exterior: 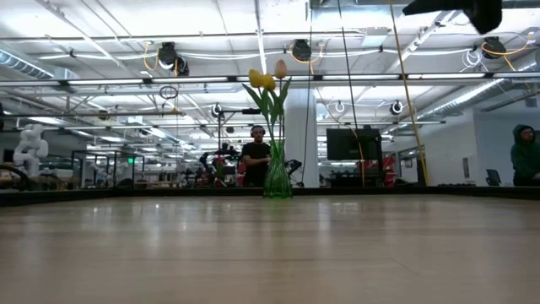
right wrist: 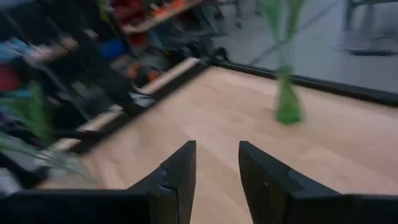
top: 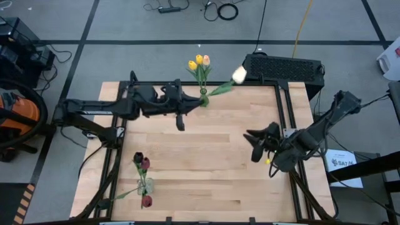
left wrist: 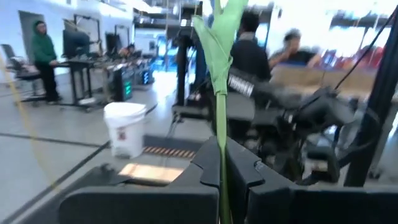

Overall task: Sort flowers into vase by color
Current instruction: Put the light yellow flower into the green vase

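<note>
**Q:** High view first: what could go wrong for you from here?

**A:** My left gripper (left wrist: 221, 165) is clamped tight on a thin green stem (left wrist: 221, 118). I take it to belong to the pale tulip (top: 239, 75), whose head leans out beyond my fingertips, past the table's far edge. The green vase (top: 203, 100) stands just beside my fingers, with the yellow and peach tulips (top: 199, 61) already in it. If I bring the stem in at a slant, I judge it could snag those heads or tip the vase (it looks narrow and light). A stem this thin could also twist in my grip.

**Q:** And your other arm?

**A:** My right gripper (right wrist: 216, 155) hangs well apart from all that, with its fingers partly spread and nothing between them.

**Q:** The surface and the room?

**A:** It is a smooth, pale wooden table (top: 206, 162). Toward its near left corner stands the clear vase (top: 145, 185) with the dark tulips (top: 141, 161). Beyond my fingertips is a big workshop with desks, a white bucket (left wrist: 126, 127) and a person (exterior: 256, 156) far off.
</note>
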Controlling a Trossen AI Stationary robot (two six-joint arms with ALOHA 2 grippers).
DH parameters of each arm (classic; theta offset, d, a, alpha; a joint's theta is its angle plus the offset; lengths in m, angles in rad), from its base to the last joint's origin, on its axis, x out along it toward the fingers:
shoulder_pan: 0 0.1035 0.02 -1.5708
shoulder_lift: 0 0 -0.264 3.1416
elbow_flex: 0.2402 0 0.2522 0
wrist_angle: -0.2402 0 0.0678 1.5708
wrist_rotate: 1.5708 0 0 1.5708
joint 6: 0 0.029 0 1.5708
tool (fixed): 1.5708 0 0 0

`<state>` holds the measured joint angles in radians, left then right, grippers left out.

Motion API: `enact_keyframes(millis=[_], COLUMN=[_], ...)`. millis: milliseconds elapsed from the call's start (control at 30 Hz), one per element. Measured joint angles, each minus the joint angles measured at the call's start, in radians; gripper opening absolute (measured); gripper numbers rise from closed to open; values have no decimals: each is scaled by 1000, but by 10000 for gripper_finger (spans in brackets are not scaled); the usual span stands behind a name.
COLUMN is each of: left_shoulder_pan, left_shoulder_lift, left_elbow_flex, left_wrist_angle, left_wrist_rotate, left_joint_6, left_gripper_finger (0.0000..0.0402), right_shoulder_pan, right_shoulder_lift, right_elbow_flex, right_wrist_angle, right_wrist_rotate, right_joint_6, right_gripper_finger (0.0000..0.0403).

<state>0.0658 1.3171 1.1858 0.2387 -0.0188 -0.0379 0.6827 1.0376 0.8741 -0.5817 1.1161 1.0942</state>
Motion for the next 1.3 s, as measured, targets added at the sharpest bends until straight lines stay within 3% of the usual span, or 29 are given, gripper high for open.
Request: enact_keyframes(millis=[167, 300, 400, 467, 567, 667, 833, 933, 1067, 1300], left_shoulder_pan=[1, 1, 1, 0, 0, 0, 0, 0, 0, -1], left_shoulder_lift=[3, 3, 3, 3, 3, 3, 3, 3, 3, 3], left_elbow_flex=[-170, -233, -242, -242, -240, -240, -240, -240, -240, -238], left_wrist_angle=[296, 435, 461, 461, 462, 462, 461, 463, 471, 511], left_wrist_rotate=[14, 14, 14, 14, 14, 15, 22, 34, 58, 143], left_joint_6=[-112, -161, -165, -165, -160, -158, -158, -158, -164, -165], left_gripper_finger=[1, 1, 1, 1, 1, 1, 1, 1, 1, 1], right_shoulder_pan=[-50, -158, -254, -306, -356, -394, -476, -528, -583, -611], right_shoulder_lift=[-48, -65, -56, -43, -19, 28, 128, 189, 263, 332], right_elbow_flex=[-235, -389, -428, -410, -310, -159, 107, 243, 366, 436], right_wrist_angle=[587, 1139, 1455, 1547, 1480, 1298, 987, 824, 765, 761], right_wrist_rotate=[-112, -289, -429, -459, -464, -464, -480, -598, -767, -779], right_joint_6=[-252, -529, -708, -776, -893, -970, -932, -901, -869, -870], right_gripper_finger=[102, 96, 93, 93, 93, 93, 95, 104, 123, 150])
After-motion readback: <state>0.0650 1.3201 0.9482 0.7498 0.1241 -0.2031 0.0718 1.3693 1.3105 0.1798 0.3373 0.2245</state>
